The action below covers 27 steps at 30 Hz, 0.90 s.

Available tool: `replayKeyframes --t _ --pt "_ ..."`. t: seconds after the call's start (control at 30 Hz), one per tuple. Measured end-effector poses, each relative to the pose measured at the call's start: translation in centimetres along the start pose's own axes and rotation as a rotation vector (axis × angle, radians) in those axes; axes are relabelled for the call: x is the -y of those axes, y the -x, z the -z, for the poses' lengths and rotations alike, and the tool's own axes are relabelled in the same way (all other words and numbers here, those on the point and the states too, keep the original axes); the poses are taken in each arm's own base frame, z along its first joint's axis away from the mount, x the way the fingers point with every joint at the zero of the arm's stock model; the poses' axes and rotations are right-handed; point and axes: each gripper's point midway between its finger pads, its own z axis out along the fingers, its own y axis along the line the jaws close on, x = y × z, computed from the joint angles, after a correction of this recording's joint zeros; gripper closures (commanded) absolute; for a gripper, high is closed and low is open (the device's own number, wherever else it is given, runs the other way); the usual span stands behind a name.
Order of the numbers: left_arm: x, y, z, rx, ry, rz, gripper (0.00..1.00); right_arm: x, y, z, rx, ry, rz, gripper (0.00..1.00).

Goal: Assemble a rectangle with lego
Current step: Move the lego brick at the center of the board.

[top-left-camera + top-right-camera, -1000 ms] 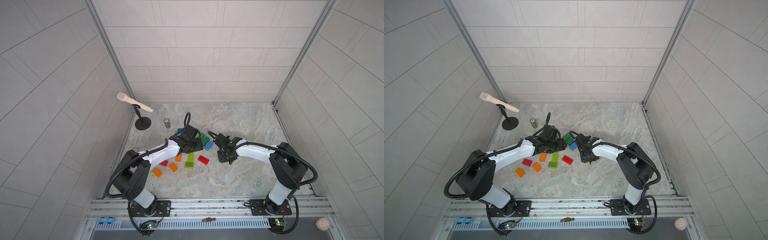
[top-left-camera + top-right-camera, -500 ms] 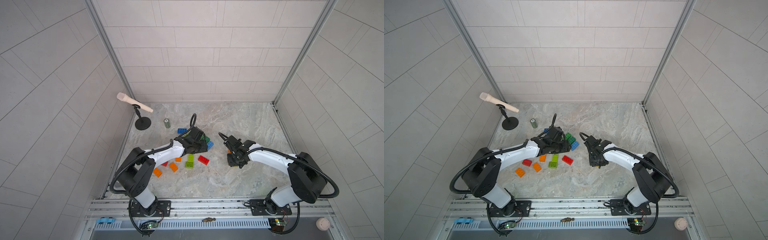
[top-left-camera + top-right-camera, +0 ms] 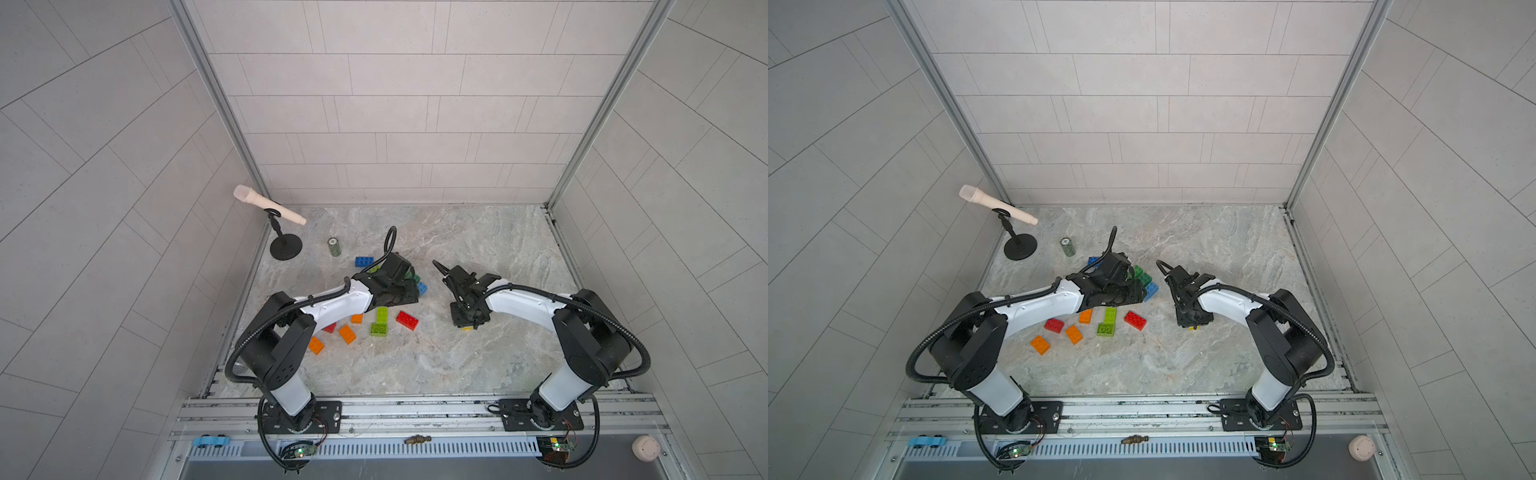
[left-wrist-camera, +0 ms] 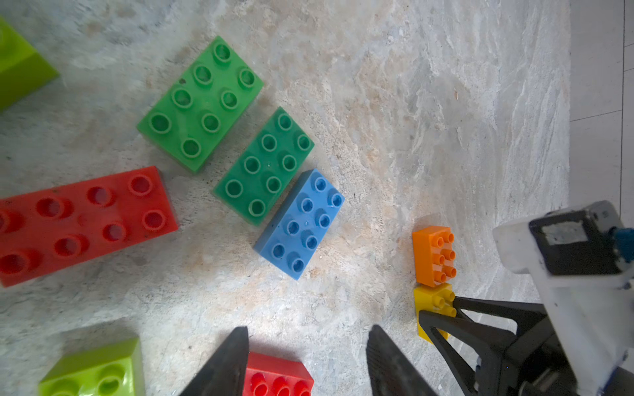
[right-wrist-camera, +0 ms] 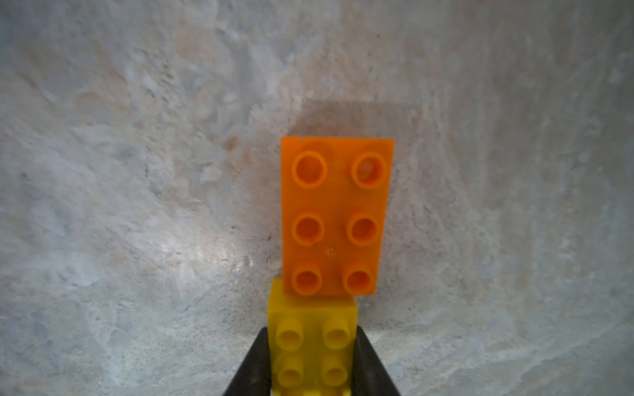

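My right gripper (image 5: 312, 367) is shut on a yellow brick (image 5: 312, 339) with an orange brick (image 5: 334, 216) stacked on its far end. It is held low over the marble floor (image 3: 478, 249), right of the pile (image 3: 467, 322); I cannot tell whether it touches. My left gripper (image 4: 307, 360) hangs open over the loose lego, with a red brick (image 4: 278, 375) on the floor below. Ahead of it lie a blue brick (image 4: 302, 223), two green bricks (image 4: 264, 168) and a longer red one (image 4: 79, 223). In both top views its fingertips are hidden under the wrist (image 3: 397, 293).
Orange bricks (image 3: 347, 333), a lime brick (image 3: 380, 322), a red brick (image 3: 407, 320) and a blue brick (image 3: 364, 261) lie scattered left of centre. A small dark green cylinder (image 3: 334, 247) and a microphone on a stand (image 3: 286, 249) stand at the back left. Tiled walls enclose three sides.
My right gripper has carried the yellow-and-orange stack away from the pile, slightly to the right. My left gripper has shifted right over the green and blue bricks, its jaws slightly narrower.
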Motion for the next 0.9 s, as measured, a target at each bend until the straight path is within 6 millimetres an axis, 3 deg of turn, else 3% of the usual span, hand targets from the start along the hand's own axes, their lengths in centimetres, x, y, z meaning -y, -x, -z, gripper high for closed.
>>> replayKeyframes --t 0.9 --pt "-0.07 -0.15 -0.25 -0.007 0.001 0.0 0.41 0.53 1.03 -0.15 0.022 -0.023 0.043 0.8"
